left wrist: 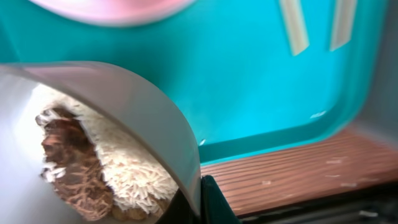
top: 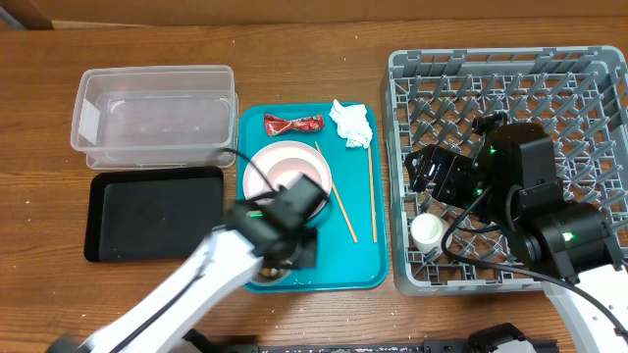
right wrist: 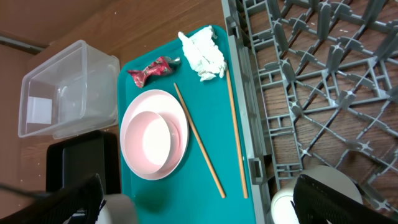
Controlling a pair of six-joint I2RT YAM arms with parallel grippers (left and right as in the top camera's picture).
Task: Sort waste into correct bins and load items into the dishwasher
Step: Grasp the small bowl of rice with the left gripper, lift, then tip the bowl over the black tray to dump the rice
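Observation:
My left gripper (top: 287, 227) is over the front of the teal tray (top: 358, 260). In the left wrist view it (left wrist: 200, 200) is shut on the rim of a white cup (left wrist: 130, 93), which holds white rice (left wrist: 127, 168) and brown scraps (left wrist: 74, 168). My right gripper (top: 432, 172) is open over the grey dish rack (top: 510, 88), and its fingers (right wrist: 199, 202) spread wide above another white cup (top: 427, 230). Stacked pink plates (top: 285, 172), a red wrapper (top: 292, 123), a white tissue (top: 351, 123) and two chopsticks (top: 371, 191) lie on the tray.
The clear tub (top: 88, 147) stands at the back left with nothing in it. The black tray (top: 157, 214) lies in front of it. The dish rack's left wall (right wrist: 245, 124) runs right beside the teal tray (right wrist: 211, 106).

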